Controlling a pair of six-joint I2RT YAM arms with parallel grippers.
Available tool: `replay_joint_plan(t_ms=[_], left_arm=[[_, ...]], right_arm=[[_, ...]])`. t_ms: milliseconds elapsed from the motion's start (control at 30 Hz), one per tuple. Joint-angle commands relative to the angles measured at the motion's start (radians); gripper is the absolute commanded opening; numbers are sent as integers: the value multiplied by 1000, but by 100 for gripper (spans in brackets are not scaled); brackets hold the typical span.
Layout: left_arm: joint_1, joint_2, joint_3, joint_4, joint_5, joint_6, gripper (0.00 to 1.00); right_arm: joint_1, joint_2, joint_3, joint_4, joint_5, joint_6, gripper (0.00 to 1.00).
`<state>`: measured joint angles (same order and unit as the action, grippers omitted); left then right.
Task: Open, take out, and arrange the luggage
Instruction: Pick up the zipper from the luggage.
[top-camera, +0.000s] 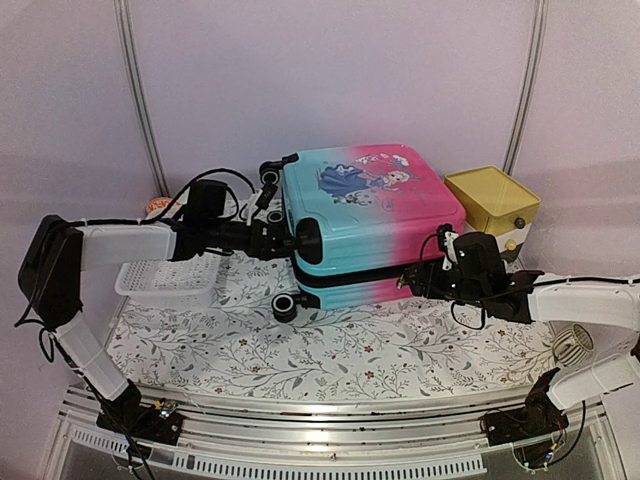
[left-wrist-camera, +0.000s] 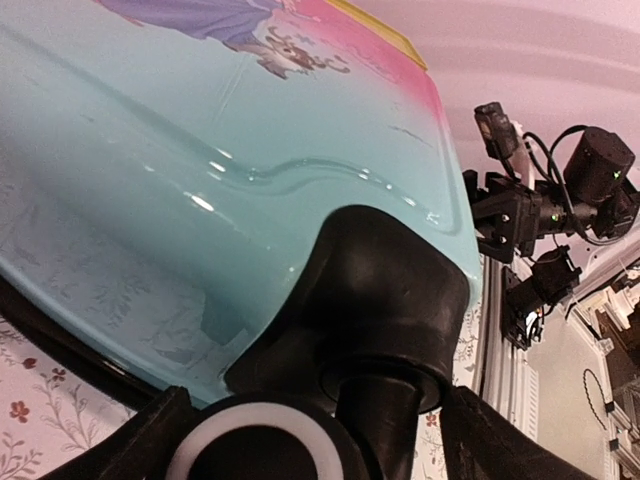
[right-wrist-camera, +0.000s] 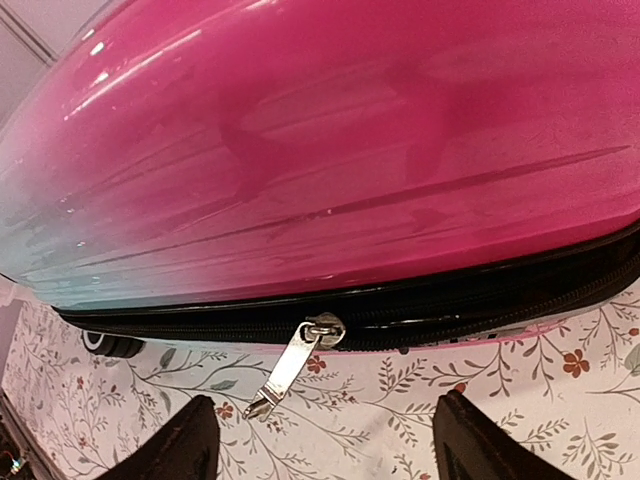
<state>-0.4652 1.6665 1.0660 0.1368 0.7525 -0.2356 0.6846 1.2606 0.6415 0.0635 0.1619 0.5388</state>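
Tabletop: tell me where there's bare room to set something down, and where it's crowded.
Free: the wide strip of flowered cloth between the suitcase and the near edge. Crowded: the left side, with the basket and left claw; the right side, with the yellow box and right claw.

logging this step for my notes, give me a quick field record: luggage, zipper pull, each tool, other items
luggage: lying flat on floral cloth, printed side up
zipper pull: hanging on the pink side, untouched
left tool: open, straddling a wheel at the turquoise end
right tool: open, fingers either side of the zipper pull
other items: white basket left, yellow-topped box right
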Motion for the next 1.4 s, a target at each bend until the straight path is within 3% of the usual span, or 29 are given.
replay_joint_plan(t_ms=[0,300,533,633,833,1033,1200,1367], left_arm=[[-90,-17,-22,-14,38,0,86],[-135,-55,-69,-14,18,-6,86],[-139,-98,-99,-15,-25,-1,86],[-139,-115,-106,-19,-33,0,86],[-139,-146,-115,-23,-36,1,86],[-141,-138,-113,-27,-14,2,85],[-143,-88,-104,-6,34,-11,82],[-165,-74,-80,41,53,-42,80]], right_arm=[[-12,-7,-20,-30,-22,19,71],[-13,78,27,-33,-48,46,64],[-14,158,81,-18,-56,56,49],[-14,166,82,0,-62,65,40],[-15,179,89,8,-88,59,4],[-14,137,50,22,-123,42,2],[-8,106,11,92,-247,13,2],[118,130,6,225,-291,18,2]])
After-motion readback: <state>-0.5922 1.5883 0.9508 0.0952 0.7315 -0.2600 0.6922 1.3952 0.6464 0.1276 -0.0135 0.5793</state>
